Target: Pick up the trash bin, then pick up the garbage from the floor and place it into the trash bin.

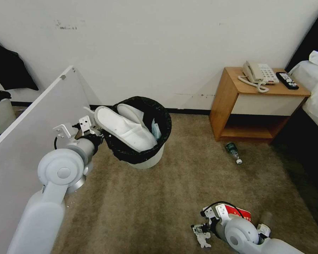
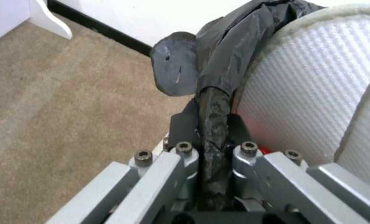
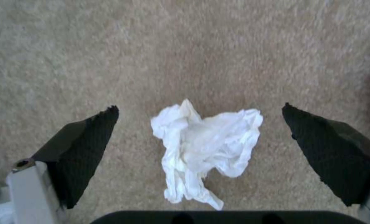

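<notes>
We're looking at a hotel-style bedroom — beige carpet (image 1: 173, 197) is running up to a plain white wall (image 1: 159, 46) with a dark skirting strip. A wooden bedside table (image 1: 252, 106) is carrying a corded telephone (image 1: 259, 73) and a black remote (image 1: 287, 80) — and white bedding (image 1: 314, 84) is spilling in beside it, on a dark bed base.

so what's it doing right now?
Floor cleanup. The left end effector is shut on the rim of the trash bin, holding it tilted, with two white slippers already inside. The right end effector is open low over the carpet, a crumpled tissue between its fingers. A bottle lies near the nightstand.
</notes>
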Robot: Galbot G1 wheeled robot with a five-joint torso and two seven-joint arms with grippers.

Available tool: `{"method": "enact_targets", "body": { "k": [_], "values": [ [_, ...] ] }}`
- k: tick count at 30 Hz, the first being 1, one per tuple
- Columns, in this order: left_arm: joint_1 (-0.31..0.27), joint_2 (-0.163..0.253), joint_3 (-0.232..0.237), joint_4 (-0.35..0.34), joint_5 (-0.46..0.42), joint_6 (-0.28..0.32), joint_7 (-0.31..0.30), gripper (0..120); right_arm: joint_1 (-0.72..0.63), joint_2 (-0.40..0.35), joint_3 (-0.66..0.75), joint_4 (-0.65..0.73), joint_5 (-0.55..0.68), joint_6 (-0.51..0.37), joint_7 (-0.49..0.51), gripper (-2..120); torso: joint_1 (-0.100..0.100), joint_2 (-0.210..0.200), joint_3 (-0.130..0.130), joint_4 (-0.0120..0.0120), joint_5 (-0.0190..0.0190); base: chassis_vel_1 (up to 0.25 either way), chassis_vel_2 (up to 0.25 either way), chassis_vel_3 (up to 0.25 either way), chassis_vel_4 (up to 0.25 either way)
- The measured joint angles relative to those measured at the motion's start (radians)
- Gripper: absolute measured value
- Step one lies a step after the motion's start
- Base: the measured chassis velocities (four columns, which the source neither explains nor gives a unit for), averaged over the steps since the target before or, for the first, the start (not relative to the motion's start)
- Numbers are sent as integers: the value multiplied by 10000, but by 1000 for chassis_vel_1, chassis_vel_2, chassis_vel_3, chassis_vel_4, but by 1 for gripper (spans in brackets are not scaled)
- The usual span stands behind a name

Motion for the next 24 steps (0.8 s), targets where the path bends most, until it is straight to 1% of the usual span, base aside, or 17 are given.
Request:
{"method": "enact_targets", "body": {
  "k": [24],
  "values": [
    [104,-14,-8,-113,32,-6,-30,4,-240,200,95,-349,-264,124,-100,99,1,-1,0,0,0,0,0,0,0]
  ]
}}
